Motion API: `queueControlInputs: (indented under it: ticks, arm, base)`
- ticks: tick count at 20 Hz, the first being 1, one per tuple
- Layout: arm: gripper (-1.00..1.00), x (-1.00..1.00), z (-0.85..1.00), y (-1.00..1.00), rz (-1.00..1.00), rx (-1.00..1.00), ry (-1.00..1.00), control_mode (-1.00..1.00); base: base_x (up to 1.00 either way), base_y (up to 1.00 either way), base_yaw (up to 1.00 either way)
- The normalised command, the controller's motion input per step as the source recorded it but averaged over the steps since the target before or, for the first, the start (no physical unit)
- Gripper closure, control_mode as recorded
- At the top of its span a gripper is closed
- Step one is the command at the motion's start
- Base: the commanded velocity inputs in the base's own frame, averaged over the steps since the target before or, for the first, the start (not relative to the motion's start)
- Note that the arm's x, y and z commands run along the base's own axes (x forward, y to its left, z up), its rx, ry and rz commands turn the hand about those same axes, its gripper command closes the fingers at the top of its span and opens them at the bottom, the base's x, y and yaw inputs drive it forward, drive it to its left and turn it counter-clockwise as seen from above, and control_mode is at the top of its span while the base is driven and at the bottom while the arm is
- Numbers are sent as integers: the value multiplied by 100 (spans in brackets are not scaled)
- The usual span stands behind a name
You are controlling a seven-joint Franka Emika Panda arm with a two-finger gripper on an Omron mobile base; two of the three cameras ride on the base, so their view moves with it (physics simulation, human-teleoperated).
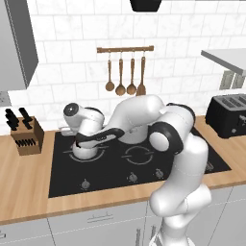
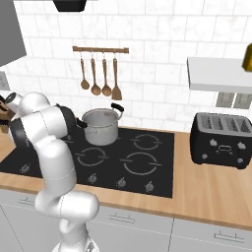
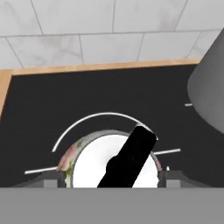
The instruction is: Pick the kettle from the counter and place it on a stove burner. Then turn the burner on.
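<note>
Kettle [image 3: 109, 164]: squat, white with a floral pattern, black handle across top, upright on cooktop inside grey ring of stove burner [image 3: 87, 120], rear-left corner. Counter [image 1: 29, 185]: light brown wood, surrounds cooktop.

White tiled wall [image 1: 72, 57], wooden utensil rail [image 1: 125, 49], grey cabinet [image 1: 17, 43], shelf [image 2: 219, 74]

**Desk and what it carries**

Wooden desk [image 1: 29, 192] holds an inset black cooktop [image 1: 110, 168]. Knife block [image 1: 26, 137] stands on the wood left of it, black toaster [image 2: 221, 140] on the right. On the glass: steel pot [image 2: 101, 127] at rear, kettle [image 1: 88, 151] on a left ring marking.
</note>
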Motion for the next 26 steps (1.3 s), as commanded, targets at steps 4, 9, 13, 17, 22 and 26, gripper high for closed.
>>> queueControlInputs:
  ticks: [4, 9, 13, 17, 22, 26]
  arm:
    - [-100, -3, 0, -14, 0, 0, 0, -100]
    - [-100, -19, 0, -4, 0, 0, 0, -100]
    - [-100, -18, 10, 20, 0, 0, 0, -100]
    - [-100, -28, 17, 30, 0, 0, 0, -100]
    - [-100, -43, 7, 25, 0, 0, 0, -100]
    - [-100, -71, 0, 1, 0, 1, 0, -100]
  base:
    - [0, 0, 0]
    - [0, 0, 0]
    - [0, 0, 0]
    - [0, 0, 0]
    - [0, 0, 0]
    - [0, 0, 0]
